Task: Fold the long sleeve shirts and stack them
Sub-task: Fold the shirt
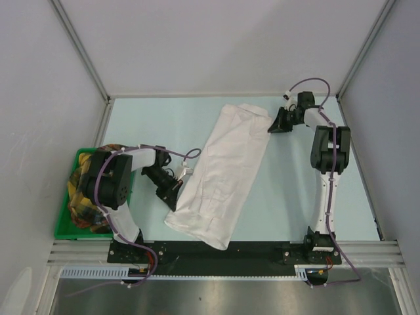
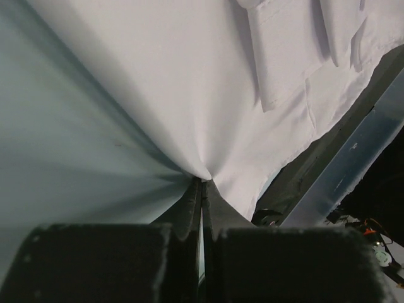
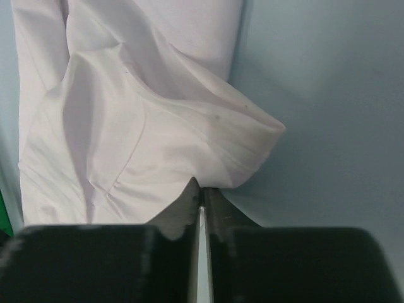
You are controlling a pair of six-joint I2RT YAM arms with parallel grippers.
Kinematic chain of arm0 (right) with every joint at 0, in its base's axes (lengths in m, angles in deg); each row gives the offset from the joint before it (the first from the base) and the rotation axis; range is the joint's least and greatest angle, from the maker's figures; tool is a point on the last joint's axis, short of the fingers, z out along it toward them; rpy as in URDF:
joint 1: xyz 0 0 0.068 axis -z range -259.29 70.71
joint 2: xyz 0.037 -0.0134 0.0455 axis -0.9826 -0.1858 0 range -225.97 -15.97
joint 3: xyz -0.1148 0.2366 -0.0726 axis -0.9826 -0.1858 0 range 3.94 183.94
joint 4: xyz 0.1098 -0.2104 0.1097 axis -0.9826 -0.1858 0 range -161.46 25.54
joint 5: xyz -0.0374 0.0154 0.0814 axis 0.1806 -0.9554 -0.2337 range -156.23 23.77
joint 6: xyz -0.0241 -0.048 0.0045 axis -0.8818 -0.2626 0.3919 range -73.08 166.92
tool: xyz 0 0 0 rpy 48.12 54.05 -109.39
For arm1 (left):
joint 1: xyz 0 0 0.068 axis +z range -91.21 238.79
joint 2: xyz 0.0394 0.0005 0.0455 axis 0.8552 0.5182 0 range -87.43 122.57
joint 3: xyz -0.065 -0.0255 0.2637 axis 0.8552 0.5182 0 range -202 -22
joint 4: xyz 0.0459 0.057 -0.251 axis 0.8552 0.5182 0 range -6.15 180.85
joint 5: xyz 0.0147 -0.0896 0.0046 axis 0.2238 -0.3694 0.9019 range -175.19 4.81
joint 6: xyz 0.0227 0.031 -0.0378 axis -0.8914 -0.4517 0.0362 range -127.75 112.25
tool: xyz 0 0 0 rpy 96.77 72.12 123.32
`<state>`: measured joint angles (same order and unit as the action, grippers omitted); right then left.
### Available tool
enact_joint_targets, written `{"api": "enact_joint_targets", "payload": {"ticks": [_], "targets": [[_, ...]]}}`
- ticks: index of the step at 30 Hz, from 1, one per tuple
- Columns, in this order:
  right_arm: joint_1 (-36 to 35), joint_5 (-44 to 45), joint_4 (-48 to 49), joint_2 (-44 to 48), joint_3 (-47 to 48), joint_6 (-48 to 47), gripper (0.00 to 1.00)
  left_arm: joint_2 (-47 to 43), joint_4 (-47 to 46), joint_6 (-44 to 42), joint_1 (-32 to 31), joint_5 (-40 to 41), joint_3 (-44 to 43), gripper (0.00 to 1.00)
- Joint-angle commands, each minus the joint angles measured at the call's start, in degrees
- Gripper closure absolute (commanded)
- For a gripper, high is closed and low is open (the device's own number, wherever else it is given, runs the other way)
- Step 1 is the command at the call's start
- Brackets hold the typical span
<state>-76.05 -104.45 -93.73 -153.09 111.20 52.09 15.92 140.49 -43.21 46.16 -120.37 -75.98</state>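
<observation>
A: Where was the shirt [image 1: 223, 170]?
B: Flat on the table [image 1: 295, 190], a long strip lying diagonal between the 2 arms. Sleeves looked folded in, couldn't fully tell.
A: Grippers?
B: Left gripper [image 2: 202, 183] was clamped narrow on the near left edge, cloth puckered into its tips. Right gripper [image 3: 201, 189] was pinched nearly closed on the far right corner, with only a sliver of hem between the fingers.
A: Risks?
B: That thin right bite could slip on the lift, dropping 1 end and skewing the fold. Either side might have caught just 1 layer, so the strip could fall open. The 2 grips sat on opposite ends and opposite edges, so an uneven pull would twist it. Left end was also near the rail [image 2: 353, 158], and cloth could drag over it.
</observation>
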Motion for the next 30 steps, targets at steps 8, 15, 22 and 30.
{"api": "enact_joint_targets", "payload": {"ticks": [8,15,22,30], "targets": [[-6.9,8.6,-11.9,-17.9,33.8,-1.2,1.00,-1.7,-4.3,-2.2,-0.4,3.9,1.6,0.68],[-10.3,11.8,-1.5,-18.7,34.7,3.9,1.00,2.0,-4.7,-0.2,-0.4,2.1,-1.3,0.52],[-11.2,17.0,6.7,-20.1,34.9,4.8,1.00,2.5,-5.6,2.2,-1.3,-1.1,-3.7,0.53],[-11.4,19.1,15.4,-20.0,35.5,5.1,1.00,2.7,-7.5,3.8,-7.0,-2.7,-3.9,0.55]]}}
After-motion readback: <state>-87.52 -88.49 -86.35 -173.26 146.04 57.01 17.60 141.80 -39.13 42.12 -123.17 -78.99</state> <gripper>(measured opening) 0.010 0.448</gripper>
